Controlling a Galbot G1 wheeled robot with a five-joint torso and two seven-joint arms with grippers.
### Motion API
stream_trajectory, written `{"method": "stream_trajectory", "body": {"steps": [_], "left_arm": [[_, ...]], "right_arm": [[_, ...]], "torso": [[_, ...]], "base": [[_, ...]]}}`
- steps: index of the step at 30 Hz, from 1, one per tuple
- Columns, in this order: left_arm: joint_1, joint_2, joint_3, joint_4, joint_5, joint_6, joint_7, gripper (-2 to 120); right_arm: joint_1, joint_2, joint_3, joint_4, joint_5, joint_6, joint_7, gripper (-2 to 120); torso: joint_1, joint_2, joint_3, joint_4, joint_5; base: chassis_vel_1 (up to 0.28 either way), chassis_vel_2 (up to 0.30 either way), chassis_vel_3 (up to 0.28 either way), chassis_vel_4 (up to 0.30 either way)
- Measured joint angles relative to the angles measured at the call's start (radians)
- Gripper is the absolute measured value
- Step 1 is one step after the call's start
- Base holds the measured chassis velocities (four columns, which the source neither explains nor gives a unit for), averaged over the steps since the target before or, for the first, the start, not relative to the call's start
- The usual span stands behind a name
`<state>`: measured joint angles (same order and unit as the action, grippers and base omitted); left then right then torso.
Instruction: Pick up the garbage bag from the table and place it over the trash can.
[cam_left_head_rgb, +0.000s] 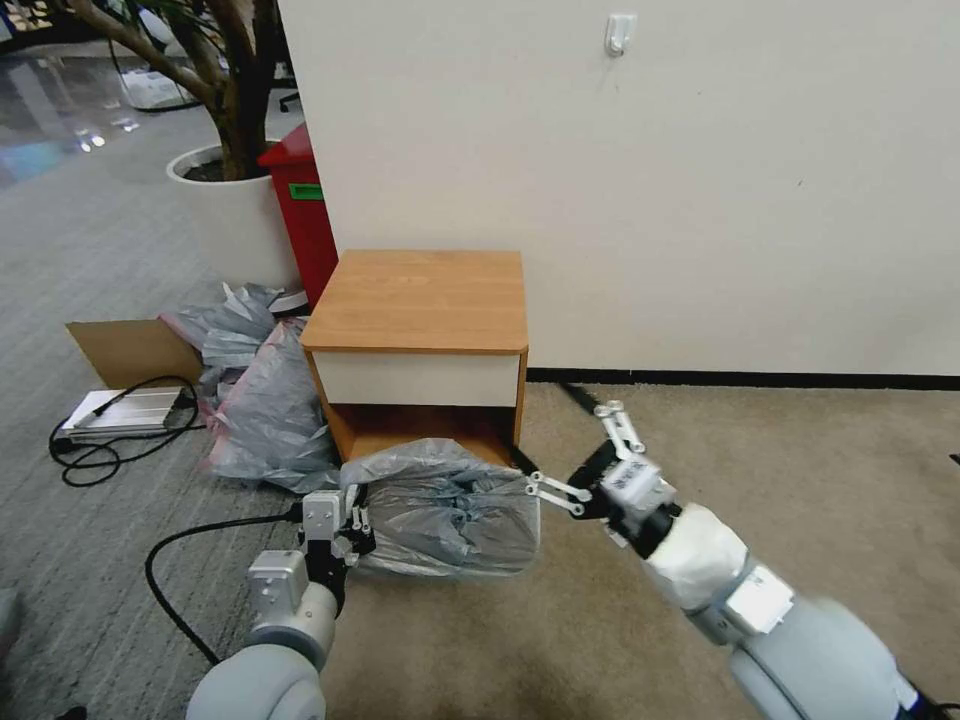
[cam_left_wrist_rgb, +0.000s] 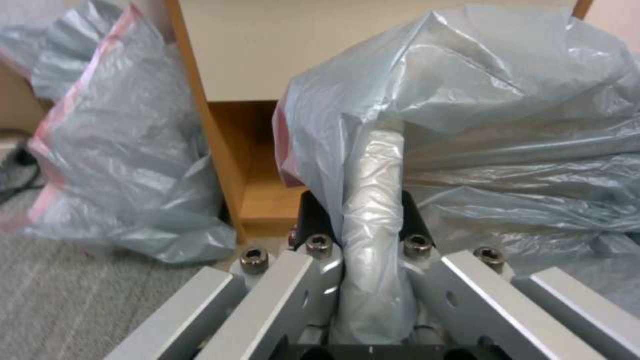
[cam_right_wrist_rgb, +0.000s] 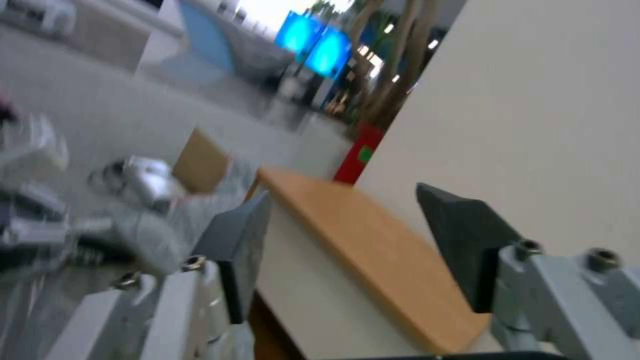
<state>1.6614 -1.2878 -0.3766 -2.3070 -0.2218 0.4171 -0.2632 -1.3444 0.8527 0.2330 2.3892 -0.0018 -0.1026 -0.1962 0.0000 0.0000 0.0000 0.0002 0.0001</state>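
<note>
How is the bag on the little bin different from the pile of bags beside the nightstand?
The garbage bag is stretched over the trash can, with the left gripper pinching a fold; the heap of bags lies slumped and untouched on the carpet. The garbage bag is one bag; the heap is bulkier. Both are thin grey plastic with pink edging.

Left claw (cam_left_head_rgb: 352, 522) clamped low; right claw (cam_left_head_rgb: 570, 452) spread wide, arm outstretched

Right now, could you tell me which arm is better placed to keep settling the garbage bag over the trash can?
Left: the left gripper is clamped on the garbage bag; the right gripper is open beside it.
</note>
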Motion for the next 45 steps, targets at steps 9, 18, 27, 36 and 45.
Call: {"method": "stream_trajectory", "body": {"steps": [9, 18, 27, 36, 45], "left_arm": [[0.004, -0.044, 0.039, 0.008, 0.061, -0.008, 0.002, 4], [0.002, -0.07, 0.083, 0.031, 0.094, -0.01, 0.001, 4], [-0.001, -0.08, 0.094, 0.043, 0.103, -0.011, -0.002, 4], [0.0, -0.087, 0.115, 0.052, 0.117, -0.011, -0.003, 4], [0.009, -0.103, 0.162, 0.051, 0.141, -0.007, -0.004, 4]], "right_arm": [[0.098, -0.117, -0.147, -0.043, 0.097, -0.251, 0.028, 28], [0.191, -0.087, -0.318, -0.134, 0.07, -0.34, -0.026, 0], [0.357, 0.003, -0.483, -0.336, 0.018, -0.382, -0.065, 0], [0.483, 0.08, -0.608, -0.491, 0.002, -0.412, -0.063, 0], [0.535, 0.153, -0.655, -0.637, -0.028, -0.417, -0.061, 0]], "torso": [[0.0, 0.0, 0.0, -0.0003, 0.0], [0.0, 0.0, 0.0, -0.0003, 0.0], [0.0, 0.0, 0.0, -0.0002, -0.0001], [0.0, 0.0, 0.0, -0.0001, -0.0001], [0.0, 0.0, 0.0, -0.0002, -0.0002]], "base": [[0.0, 0.0, 0.0, 0.0], [0.0, 0.0, 0.0, 0.0], [0.0, 0.0, 0.0, 0.0], [0.0, 0.0, 0.0, 0.0], [0.0, 0.0, 0.0, 0.0]]}}
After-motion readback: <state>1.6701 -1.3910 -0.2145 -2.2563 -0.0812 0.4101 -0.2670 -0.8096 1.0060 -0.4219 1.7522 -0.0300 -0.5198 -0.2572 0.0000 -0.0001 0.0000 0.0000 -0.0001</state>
